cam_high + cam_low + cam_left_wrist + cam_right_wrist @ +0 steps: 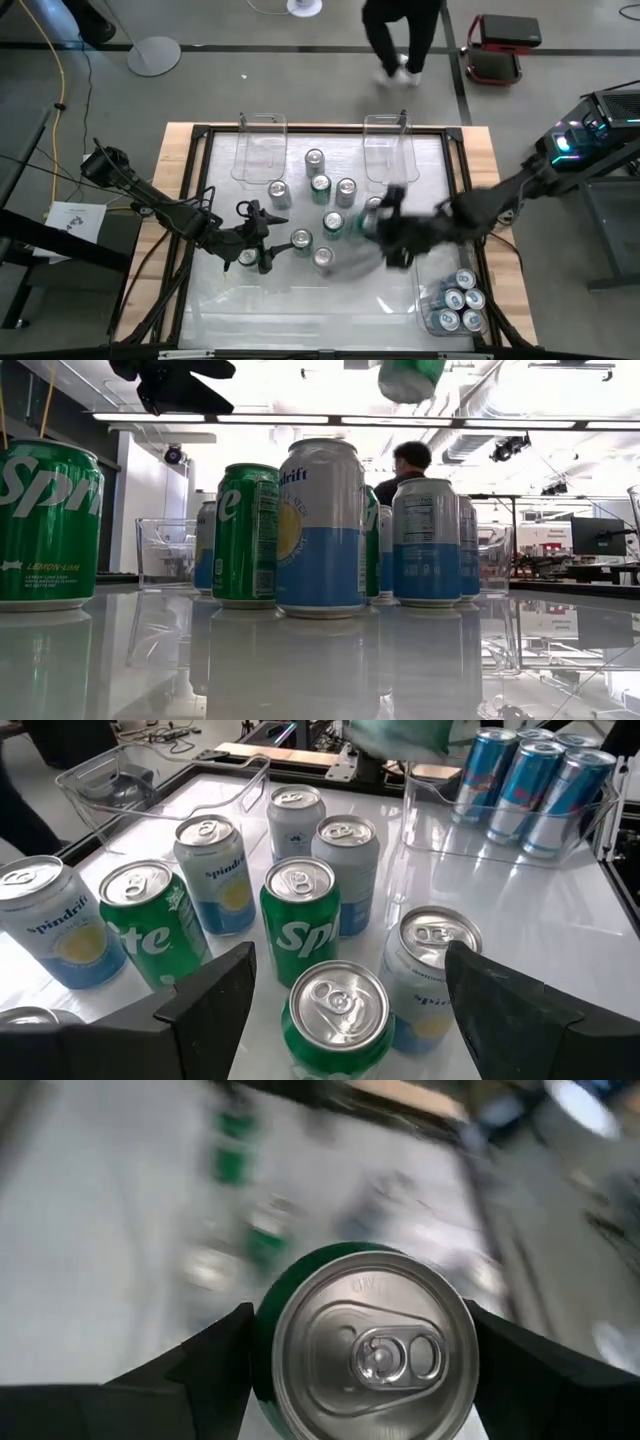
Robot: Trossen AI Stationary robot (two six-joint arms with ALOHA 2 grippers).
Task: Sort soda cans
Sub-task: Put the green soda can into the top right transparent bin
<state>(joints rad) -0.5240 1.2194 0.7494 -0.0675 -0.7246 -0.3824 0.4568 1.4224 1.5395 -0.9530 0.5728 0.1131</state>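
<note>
- Starting big: the worktop is a glossy white sheet in a dark frame, with clear bins along its edges. Two bins at the far edge look empty; the bin at the right near corner already has a bunch of blue cans standing in it, so I'd guess that's the blue pile.
- Right arm reaches in over the middle. Its right gripper has the fingers pinching a green can, one on each side, top facing the wrist camera. The low view shows the can up in the air, clear of the surface, presumably so it clears the others.
- Left gripper hangs over the near-left part of the cluster, fingers spread wide, holding nothing. A green Sprite can sits right between them, looks lined up for the next grab.
- The unsorted cans, green and white-and-blue, stand upright mid-worktop.
</note>
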